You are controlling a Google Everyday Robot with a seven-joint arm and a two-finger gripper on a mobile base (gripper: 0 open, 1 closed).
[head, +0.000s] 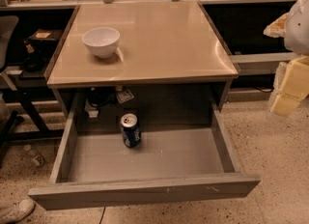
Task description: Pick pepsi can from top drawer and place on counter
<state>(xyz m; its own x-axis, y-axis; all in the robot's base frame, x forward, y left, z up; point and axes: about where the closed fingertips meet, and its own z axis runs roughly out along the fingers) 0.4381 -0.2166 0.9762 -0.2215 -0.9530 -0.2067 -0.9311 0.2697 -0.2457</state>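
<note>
While holding the gripper [288, 90], open and empty, right of the top drawer [145, 192], risking toppling the upright pepsi can [130, 130] by reaching sideways under the counter [164, 44].

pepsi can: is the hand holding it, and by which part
Not held. The pepsi can stands free on the top drawer floor; the hand is at the view's right edge, well apart from it, with nothing seen in it.
</note>
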